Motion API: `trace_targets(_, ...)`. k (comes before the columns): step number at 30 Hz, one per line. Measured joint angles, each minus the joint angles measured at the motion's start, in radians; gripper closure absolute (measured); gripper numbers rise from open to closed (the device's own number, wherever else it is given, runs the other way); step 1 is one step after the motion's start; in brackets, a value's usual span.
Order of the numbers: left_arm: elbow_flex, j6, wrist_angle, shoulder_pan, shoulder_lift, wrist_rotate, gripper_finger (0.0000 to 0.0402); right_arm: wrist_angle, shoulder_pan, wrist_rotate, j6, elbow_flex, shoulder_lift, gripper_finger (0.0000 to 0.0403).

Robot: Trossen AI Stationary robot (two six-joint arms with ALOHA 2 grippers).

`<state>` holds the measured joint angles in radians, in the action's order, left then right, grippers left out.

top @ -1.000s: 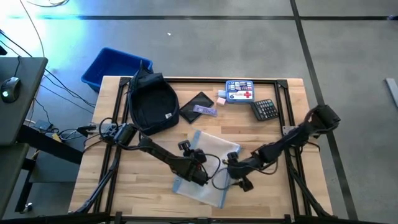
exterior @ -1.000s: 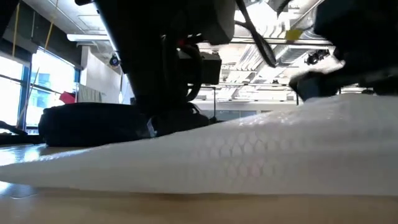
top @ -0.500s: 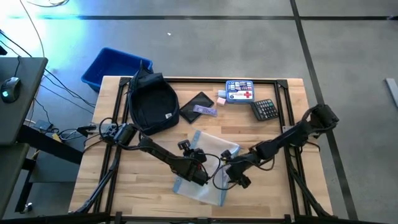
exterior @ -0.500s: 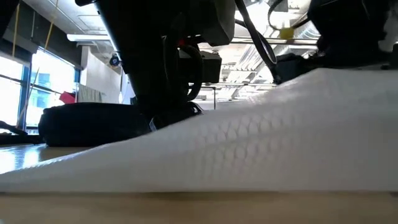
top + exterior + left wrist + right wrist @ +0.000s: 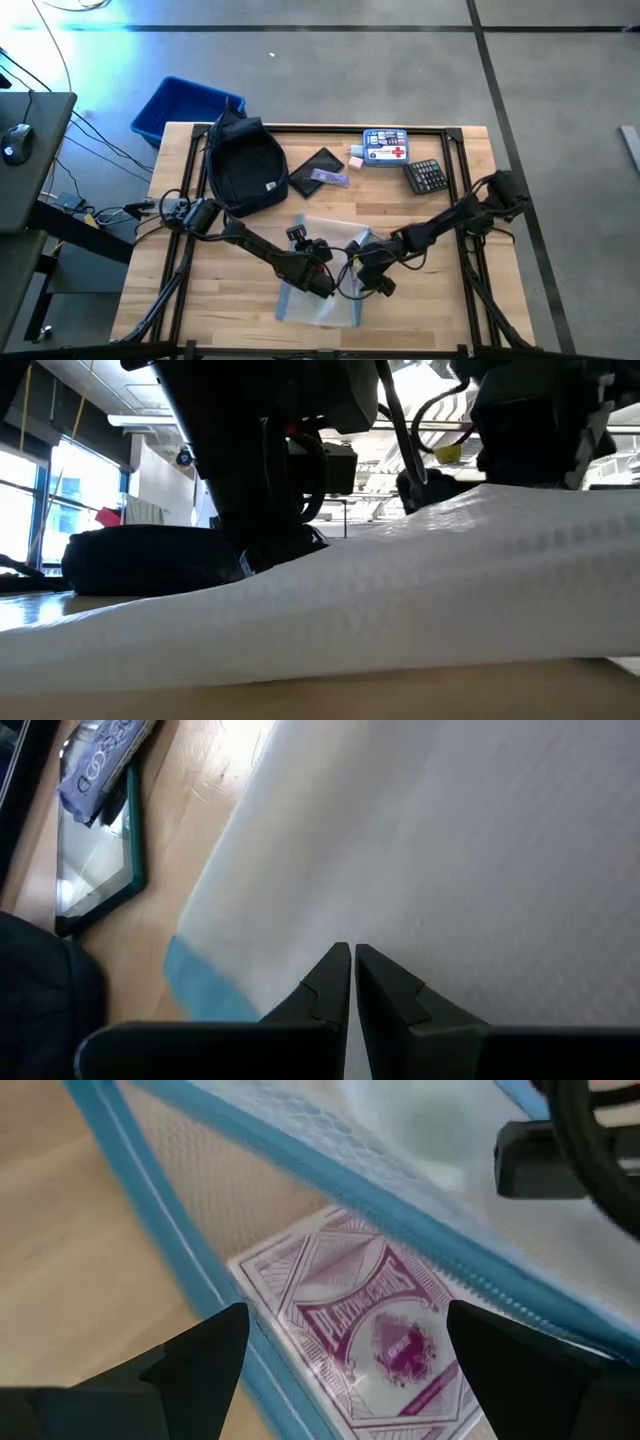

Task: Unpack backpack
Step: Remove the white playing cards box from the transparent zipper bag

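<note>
The dark navy backpack lies flat at the table's far left. A white mesh pouch with blue edges lies near the table's middle, its right part raised. My left gripper is shut on its top side. My right gripper stands open at the pouch's right side. In the right wrist view its fingers stand on either side of a pack of playing cards inside the pouch. I cannot tell whether they touch the pouch. My left gripper has its shut fingertips on the pouch's white mesh, a little in from a blue edge. It comes slanting down from the table's left. Whether one layer or several is pinched, I cannot tell.
A black flat case with a purple item on it lies beside the backpack. A first-aid kit and a calculator lie at the far right. A blue bin stands beyond the table's far left corner.
My right gripper has moved toward the table's left and down, closer to the pouch, rolling as it went and staying open. The pouch's right part has risen and drawn in toward the left; its left part has stayed on the table.
</note>
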<state>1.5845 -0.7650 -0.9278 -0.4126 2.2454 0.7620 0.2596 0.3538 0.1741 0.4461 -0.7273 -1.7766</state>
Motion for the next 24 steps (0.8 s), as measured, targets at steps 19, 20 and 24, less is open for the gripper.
trace_targets(19, 0.000, 0.000, 0.005, 0.000, 0.004, 0.013, 0.0402, -0.150, 0.096, -0.007, -0.037, -0.091, -0.007, 0.0078)
trace_targets(20, 0.000, 0.000, 0.011, 0.000, 0.010, 0.016, 0.0402, -0.145, 0.094, -0.019, -0.028, -0.101, -0.007, 0.0078)
trace_targets(24, 0.000, 0.030, 0.029, 0.004, 0.040, 0.021, 0.0402, -0.105, 0.074, -0.028, 0.010, -0.138, -0.040, 0.0078)
